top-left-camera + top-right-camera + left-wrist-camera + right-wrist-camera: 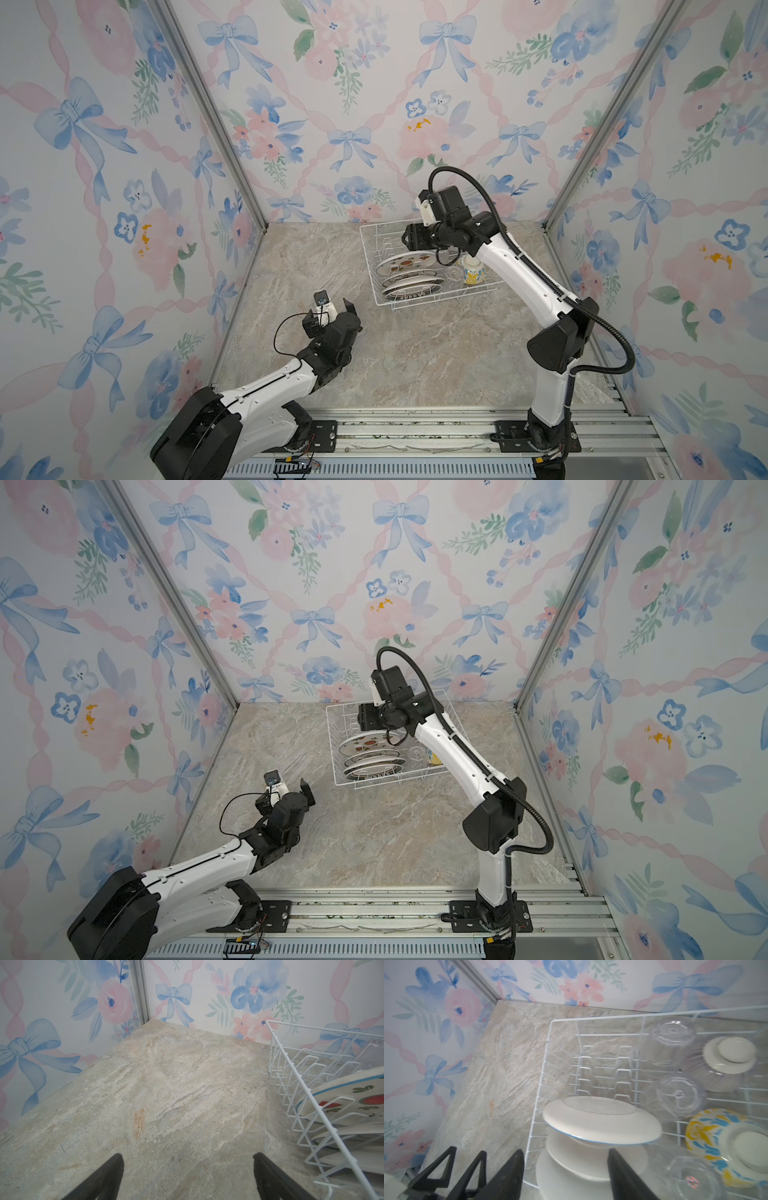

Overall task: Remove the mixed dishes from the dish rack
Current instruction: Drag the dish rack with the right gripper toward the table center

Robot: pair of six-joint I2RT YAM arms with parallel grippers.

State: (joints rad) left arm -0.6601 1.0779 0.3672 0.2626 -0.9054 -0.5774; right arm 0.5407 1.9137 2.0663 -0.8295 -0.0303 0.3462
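The white wire dish rack (pixel 366 257) (pixel 331 746) stands at the back of the marble counter. Three patterned plates (pixel 405 265) lean in its slots, seen from behind in the right wrist view as white plates (pixel 602 1124). Beside them stand clear glass cups (pixel 679 1093), an upturned purple-striped bowl (pixel 720 1064) and a yellow-blue floral bowl (pixel 726 1142) (pixel 473 275). My right gripper (pixel 409 245) (pixel 565 1153) hovers over the plates, open, nothing between its fingers. My left gripper (pixel 340 309) (pixel 188 1159) is open above bare counter, left of the rack; the watermelon plate (pixel 342 1095) shows at that view's edge.
Floral walls close in the counter on three sides, with metal corner posts (pixel 216 120). An aluminium rail (pixel 415 428) runs along the front, carrying both arm bases. The right arm's black cable loop (pixel 478 187) arches above the rack.
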